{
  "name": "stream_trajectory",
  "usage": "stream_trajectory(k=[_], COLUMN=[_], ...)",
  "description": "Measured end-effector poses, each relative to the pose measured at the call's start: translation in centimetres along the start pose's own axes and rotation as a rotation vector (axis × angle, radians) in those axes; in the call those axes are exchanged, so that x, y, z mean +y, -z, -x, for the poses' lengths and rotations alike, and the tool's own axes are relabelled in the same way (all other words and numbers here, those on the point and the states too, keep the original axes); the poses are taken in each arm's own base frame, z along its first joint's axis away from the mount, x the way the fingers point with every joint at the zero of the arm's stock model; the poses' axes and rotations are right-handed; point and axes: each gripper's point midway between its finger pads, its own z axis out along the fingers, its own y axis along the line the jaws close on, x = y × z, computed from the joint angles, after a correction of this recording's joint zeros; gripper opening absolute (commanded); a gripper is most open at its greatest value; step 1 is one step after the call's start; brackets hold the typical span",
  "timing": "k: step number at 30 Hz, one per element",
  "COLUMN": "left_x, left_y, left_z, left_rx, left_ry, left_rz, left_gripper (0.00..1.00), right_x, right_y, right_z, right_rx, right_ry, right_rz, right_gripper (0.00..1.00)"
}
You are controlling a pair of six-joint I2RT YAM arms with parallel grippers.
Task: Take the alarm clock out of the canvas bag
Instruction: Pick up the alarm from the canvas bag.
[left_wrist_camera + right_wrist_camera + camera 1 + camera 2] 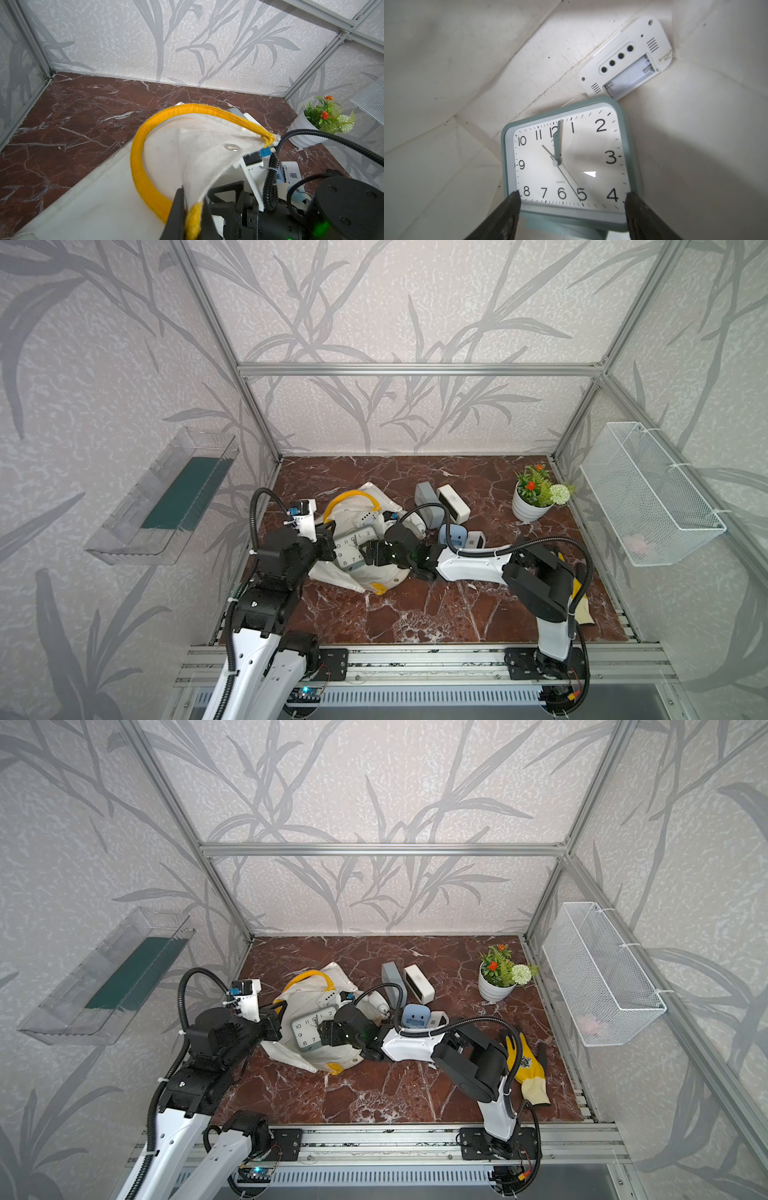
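Observation:
The canvas bag point(376, 577) point(309, 986) lies on its side, left of the table's middle, with its mouth held open. My left gripper point(328, 542) point(192, 200) is shut on the bag's rim where a yellow strap handle point(143, 166) attaches. Inside lies the alarm clock point(348, 551) point(308, 1031) point(566, 162), square, pale green, with a white dial facing up. My right gripper point(366, 553) point(572, 199) is in the bag mouth, open. Its fingertips point(510, 204) stand over the clock's two lower corners. A white digital clock point(627, 60) lies back up beyond it.
Right of the bag lie a grey clock point(424, 494), a white one point(454, 502) and a blue one point(453, 536). A potted plant point(536, 499) stands at the back right. A yellow glove point(527, 1067) lies under the right arm. A wire basket point(648, 493) and a clear shelf point(166, 497) hang on the side walls.

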Motion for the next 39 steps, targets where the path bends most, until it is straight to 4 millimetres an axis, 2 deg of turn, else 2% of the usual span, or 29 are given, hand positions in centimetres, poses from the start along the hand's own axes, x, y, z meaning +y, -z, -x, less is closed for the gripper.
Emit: stream_trajectory(k=[9, 13, 17, 22, 25, 30, 36, 39], left_x=[0.0, -0.1, -0.3, -0.3, -0.3, -0.3, -0.3, -0.3], left_y=[0.0, 0.0, 0.0, 0.0, -0.1, -0.2, -0.4, -0.4], left_z=[0.0, 0.0, -0.1, -0.1, -0.2, -0.3, -0.3, -0.1], left_rx=[0.001, 0.002, 0.005, 0.007, 0.009, 0.015, 0.017, 0.010], left_ry=[0.000, 0.000, 0.003, 0.004, 0.008, 0.014, 0.021, 0.024], left_rz=[-0.002, -0.008, -0.015, -0.018, -0.020, -0.020, -0.018, -0.020], left_gripper=[0.00, 0.00, 0.00, 0.00, 0.00, 0.00, 0.00, 0.00], right_x=[-0.7, -1.1, -1.8, -2.2, -2.6, -3.2, -4.3, -4.3], right_y=[0.9, 2.0, 2.4, 2.2, 1.6, -0.9, -2.6, -3.4], right_z=[-0.2, 0.7, 2.0, 2.1, 2.3, 2.6, 1.0, 0.6], right_rx=[-0.017, -0.046, -0.081, -0.083, -0.079, -0.057, -0.005, 0.009], right_ry=[0.013, 0.038, 0.048, 0.051, 0.043, 0.019, -0.049, -0.090], right_rz=[-0.010, -0.047, -0.072, -0.085, -0.093, -0.104, -0.097, -0.054], right_gripper=[0.77, 0.78, 0.78, 0.78, 0.80, 0.83, 0.86, 0.84])
